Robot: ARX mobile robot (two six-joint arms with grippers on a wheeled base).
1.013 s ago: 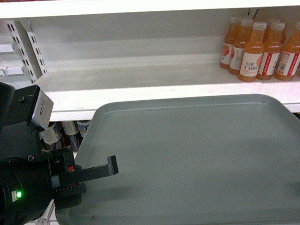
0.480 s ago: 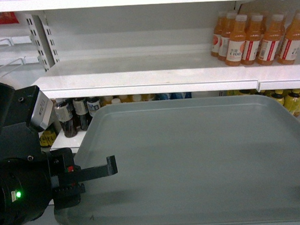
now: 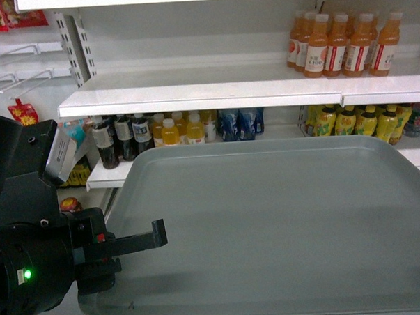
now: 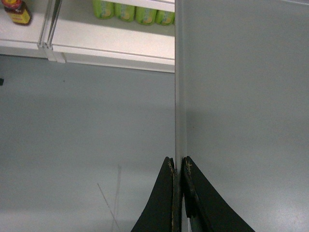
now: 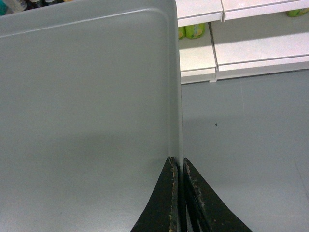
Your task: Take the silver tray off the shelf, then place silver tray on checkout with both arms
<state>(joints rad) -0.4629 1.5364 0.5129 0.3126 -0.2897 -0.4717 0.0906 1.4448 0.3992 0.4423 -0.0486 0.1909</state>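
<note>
The silver tray (image 3: pixel 276 224) is off the shelf (image 3: pixel 207 95) and held level in the air in front of it, filling the lower part of the head view; its far rim sits below the shelf's rounded front edge in the picture, apart from it. The tray's surface is bare.

The left end effector (image 4: pixel 177 193) is clamped on the tray's left rim, 1 finger on each side of the raised edge, with grey floor (image 4: pixel 87 145) showing beneath. In the head view the left arm (image 3: pixel 34 277) shows a green light, and 1 black finger lies over the tray's left edge.

The right end effector (image 5: pixel 179 195) is clamped on the tray's right rim in the same way, near a rounded corner, also above grey floor.

On the shelf stand orange juice bottles (image 3: pixel 344 43) at the right. The shelf below carries dark, yellow and blue bottles (image 3: pixel 174 128).
</note>
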